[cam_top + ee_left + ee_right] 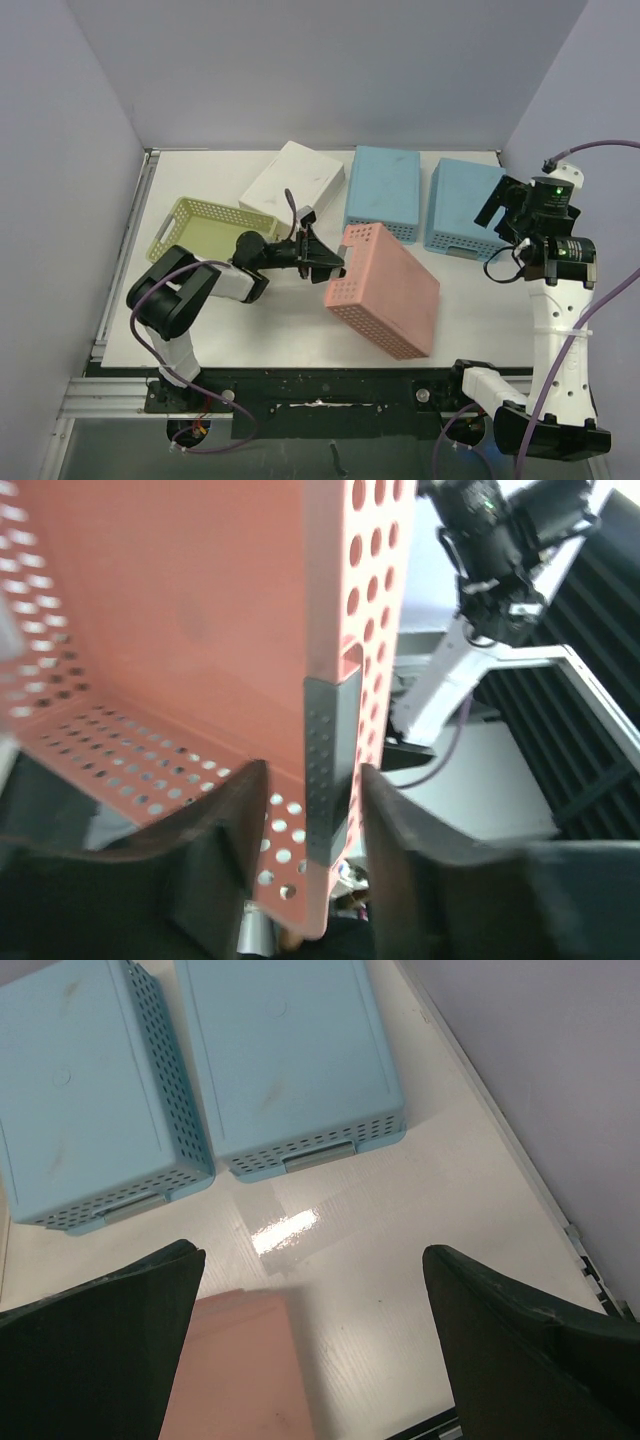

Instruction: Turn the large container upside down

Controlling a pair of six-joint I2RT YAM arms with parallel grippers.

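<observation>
The large pink perforated container [385, 290] lies tilted in the middle of the table, its solid bottom facing up and to the right. My left gripper [325, 262] is opening around the rim of its left end wall. In the left wrist view the pink wall [200, 630], with its grey handle strip [330, 770], passes between my fingers and my left gripper [312, 825] is partly open around it. My right gripper [500, 215] is open and empty, held above the table at the far right. In the right wrist view my right gripper [315, 1345] hangs over bare table, with a corner of the pink container [245, 1370] below it.
Two light blue containers [385, 190] [465, 205] lie upside down at the back right, also in the right wrist view [90, 1090] [285, 1060]. A white box [293, 180] and a yellow-green basket [205, 225] sit at the back left. Walls enclose the table's sides.
</observation>
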